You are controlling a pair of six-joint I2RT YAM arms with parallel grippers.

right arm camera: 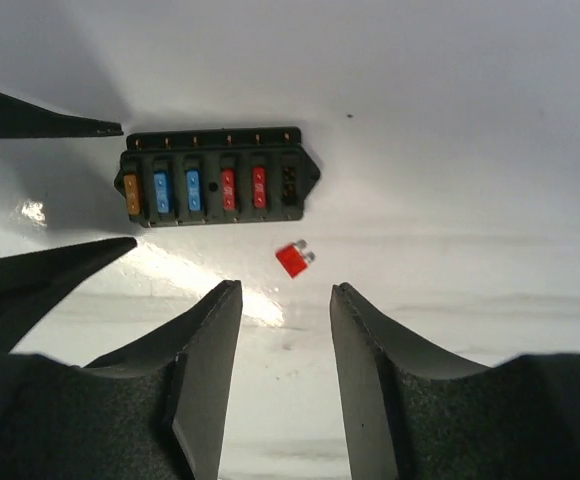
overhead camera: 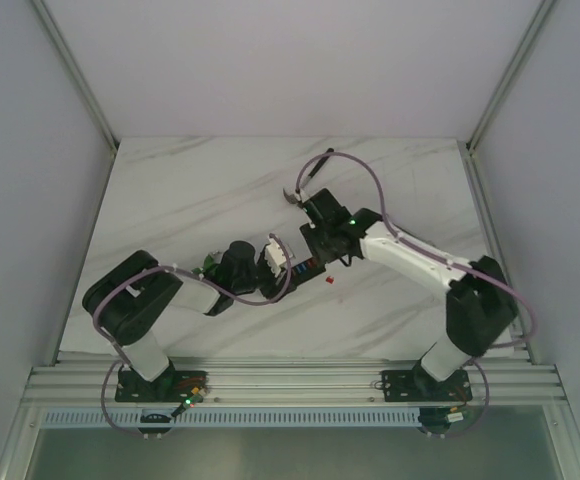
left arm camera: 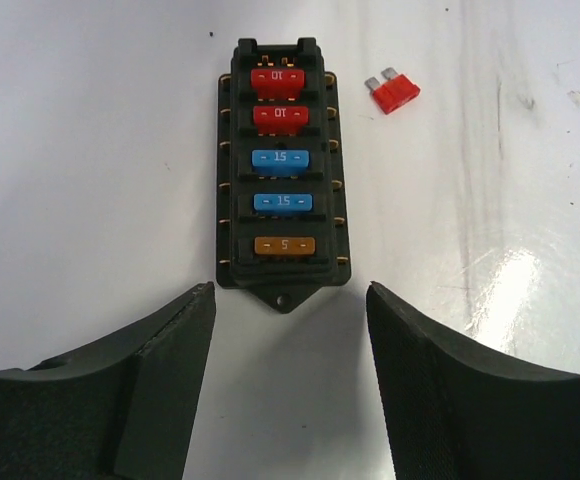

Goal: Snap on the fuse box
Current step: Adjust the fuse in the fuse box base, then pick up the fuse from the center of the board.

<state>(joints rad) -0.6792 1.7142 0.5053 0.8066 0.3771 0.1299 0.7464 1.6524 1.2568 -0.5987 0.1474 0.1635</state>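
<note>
Black rectangular plastic fuse box (left arm camera: pixel 280 170): long axis straight ahead of released left end effector (left arm camera: pixel 290 300); right end effector (right arm camera: pixel 285 295) released; end slot unclear.

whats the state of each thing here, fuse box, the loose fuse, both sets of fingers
fuse box: flat on the table, no cover on, five fuses seated, end slot empty
loose red fuse: lying on the table beside the box, not plugged in
left fingers: open, holding nothing
right fingers: open, holding nothing
</note>
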